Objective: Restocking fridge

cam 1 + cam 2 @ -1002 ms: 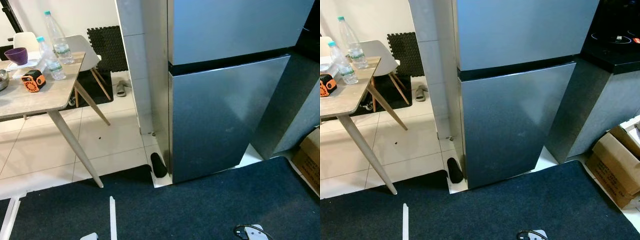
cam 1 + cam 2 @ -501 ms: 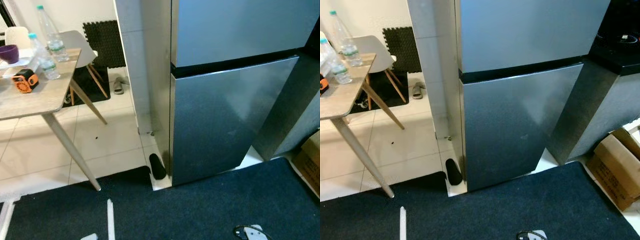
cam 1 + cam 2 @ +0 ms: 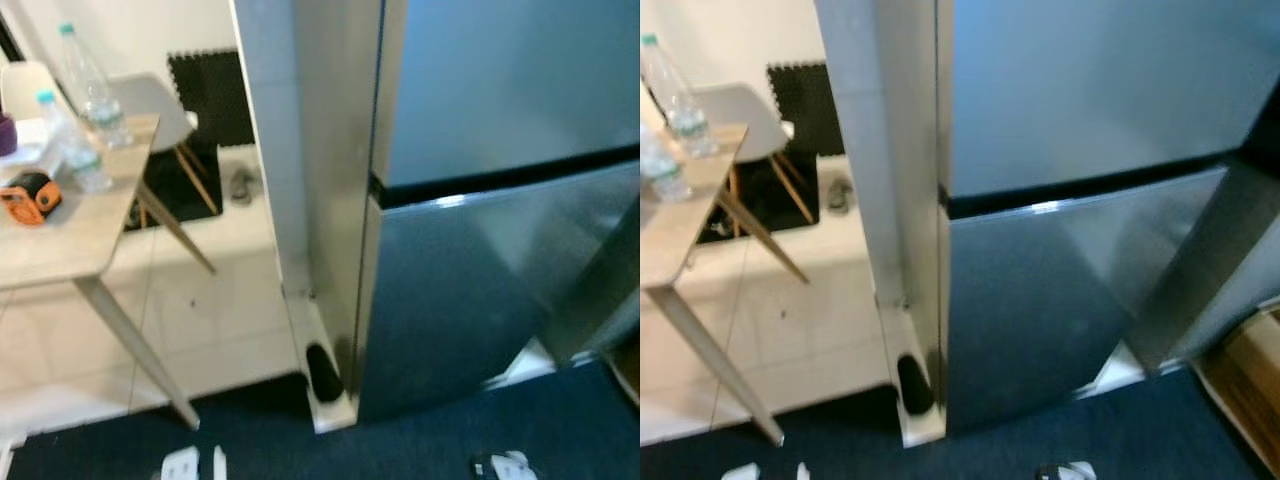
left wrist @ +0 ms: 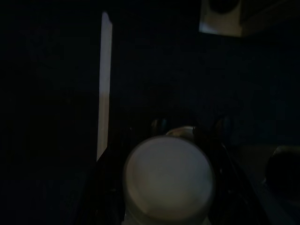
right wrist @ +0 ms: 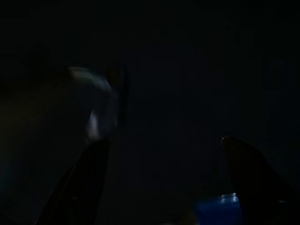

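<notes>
A tall steel fridge stands in front of me with its upper door (image 3: pixel 500 90) and lower door (image 3: pixel 470 300) both closed. Two clear water bottles, one taller (image 3: pixel 85 85) and one shorter (image 3: pixel 65 140), stand on the wooden table (image 3: pixel 60 240) at the left. In the dark left wrist view, my left gripper (image 4: pixel 187 126) is closed around a white round-topped container (image 4: pixel 168 178). The right wrist view is very dark; a small blue patch (image 5: pixel 218 208) glints near my right gripper, and I cannot make out what it is.
A white tiled pillar (image 3: pixel 270 150) adjoins the fridge's left side, with a black object (image 3: pixel 322 372) at its foot. An orange tape measure (image 3: pixel 28 197) lies on the table, a white chair (image 3: pixel 150 100) behind it. A cardboard box (image 3: pixel 1240 390) sits at right on the pale tiles beyond the dark carpet (image 3: pixel 420 445).
The whole picture has shifted and blurred: the camera has moved nearer the fridge and swung slightly. No object has moved on its own.
</notes>
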`<state>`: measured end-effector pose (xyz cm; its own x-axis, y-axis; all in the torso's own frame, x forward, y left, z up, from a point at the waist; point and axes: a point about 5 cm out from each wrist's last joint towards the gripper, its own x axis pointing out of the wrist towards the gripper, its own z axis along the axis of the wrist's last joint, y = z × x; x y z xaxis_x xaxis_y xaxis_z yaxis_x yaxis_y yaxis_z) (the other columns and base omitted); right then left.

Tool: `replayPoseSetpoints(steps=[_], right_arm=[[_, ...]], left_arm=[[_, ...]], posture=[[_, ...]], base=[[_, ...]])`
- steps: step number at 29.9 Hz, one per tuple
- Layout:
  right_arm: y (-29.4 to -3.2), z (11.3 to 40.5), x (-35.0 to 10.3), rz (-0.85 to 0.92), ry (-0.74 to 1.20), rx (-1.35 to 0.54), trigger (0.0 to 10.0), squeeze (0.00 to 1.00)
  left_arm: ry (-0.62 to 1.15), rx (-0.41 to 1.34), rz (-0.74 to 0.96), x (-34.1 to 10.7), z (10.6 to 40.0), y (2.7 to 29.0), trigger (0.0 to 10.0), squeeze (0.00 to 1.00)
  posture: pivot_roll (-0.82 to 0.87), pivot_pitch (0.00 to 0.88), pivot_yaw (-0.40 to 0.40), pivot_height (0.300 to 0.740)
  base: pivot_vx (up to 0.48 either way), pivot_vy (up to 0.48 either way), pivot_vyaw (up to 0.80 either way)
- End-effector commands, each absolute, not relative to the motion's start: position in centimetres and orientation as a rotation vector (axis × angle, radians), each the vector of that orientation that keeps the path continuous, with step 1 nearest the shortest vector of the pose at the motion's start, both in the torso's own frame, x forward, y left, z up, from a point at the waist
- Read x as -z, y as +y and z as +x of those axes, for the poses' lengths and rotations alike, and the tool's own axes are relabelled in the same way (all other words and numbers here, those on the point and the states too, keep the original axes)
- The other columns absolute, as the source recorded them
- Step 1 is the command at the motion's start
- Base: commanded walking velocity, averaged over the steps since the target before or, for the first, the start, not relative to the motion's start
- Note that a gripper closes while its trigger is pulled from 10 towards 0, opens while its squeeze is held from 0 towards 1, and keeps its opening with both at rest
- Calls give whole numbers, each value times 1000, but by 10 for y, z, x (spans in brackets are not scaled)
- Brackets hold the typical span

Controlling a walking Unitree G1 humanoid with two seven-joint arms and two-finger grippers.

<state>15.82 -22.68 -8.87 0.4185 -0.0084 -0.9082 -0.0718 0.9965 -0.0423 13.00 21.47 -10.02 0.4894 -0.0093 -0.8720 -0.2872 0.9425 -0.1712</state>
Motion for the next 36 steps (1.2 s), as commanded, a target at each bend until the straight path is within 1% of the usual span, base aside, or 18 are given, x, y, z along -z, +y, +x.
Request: replayPoseSetpoints(steps=[1, 7, 9, 13, 19, 20, 22, 24, 25, 26, 27, 28, 30, 31, 34, 35, 36], right_arm=[[-228, 146, 93, -65, 1174, -25, 10000, 0], [-229, 147, 93, -61, 1167, -22, 10000, 0], [-230, 148, 92, -57, 1160, -18, 10000, 0], [-233, 159, 86, -75, 1112, -34, 10000, 0], [-238, 197, 66, -107, 968, -109, 10000, 0], [-240, 210, 57, -84, 914, -123, 10000, 0], [-241, 215, 53, -67, 890, -126, 10000, 0], [-241, 236, 36, 7, 796, -200, 10000, 0], [-240, 246, 26, 51, 745, -267, 10000, 702], [-240, 246, 26, 51, 745, -267, 10000, 702], [-239, 260, 11, 113, 674, -362, 10000, 1000], [-239, 260, 11, 113, 674, -362, 10000, 1000], [-238, 283, -21, 188, 527, -527, 10000, 1000], [-238, 283, -21, 188, 527, -527, 10000, 1000], [-234, 305, -62, 232, 347, -756, 10000, 1000], [-234, 305, -62, 232, 347, -756, 10000, 1000], [-231, 311, -75, 228, 294, -836, 10000, 1000]], left_arm=[[1105, -155, -342, 106, 117, 207, 10000, 0], [1107, -153, -350, 106, 116, 205, 10000, 0], [1102, -161, -365, 107, 116, 204, 10000, 0], [1102, -160, -372, 107, 116, 204, 10000, 0], [1100, -158, -372, 107, 116, 204, 10000, 0], [1101, -156, -370, 107, 116, 204, 10000, 0], [1101, -156, -370, 107, 116, 204, 10000, 0], [1101, -156, -371, 107, 115, 203, 10000, 0], [1100, -156, -373, 107, 115, 203, 10000, 0], [1100, -156, -373, 107, 115, 203, 10000, 0], [1100, -156, -374, 107, 115, 203, 10000, 0], [1100, -156, -374, 107, 115, 203, 10000, 0], [1100, -154, -376, 107, 115, 202, 10000, 0], [1100, -154, -376, 107, 115, 202, 10000, 0], [1100, -152, -377, 107, 115, 202, 10000, 0], [1100, -152, -377, 107, 115, 202, 10000, 0], [1100, -151, -377, 107, 115, 202, 10000, 0]], posture=[[-26, 0, 16, 740], [-24, 0, 15, 740], [-24, 0, 15, 740], [-24, 0, 15, 740], [-24, 0, 15, 740], [-24, 0, 15, 740], [-24, 0, 15, 740], [-20, 0, 11, 740], [-20, 0, 11, 740], [-20, 0, 11, 740], [-20, 0, 11, 740], [-20, 0, 11, 740], [-17, 0, 10, 740], [-17, 0, 10, 740], [-17, 0, 10, 740], [-17, 0, 10, 740], [-17, 0, 10, 740]], base=[[0, -461, 0], [0, -461, 0], [0, 0, 0], [0, 0, 0], [0, 0, 0], [0, 0, 0], [0, 0, 0], [0, 0, 0], [0, 0, 0], [0, 0, 0], [0, 0, 0], [0, 0, 0], [0, 0, 0], [0, 0, 0], [0, 0, 0], [0, 0, 0], [0, 0, 0]])
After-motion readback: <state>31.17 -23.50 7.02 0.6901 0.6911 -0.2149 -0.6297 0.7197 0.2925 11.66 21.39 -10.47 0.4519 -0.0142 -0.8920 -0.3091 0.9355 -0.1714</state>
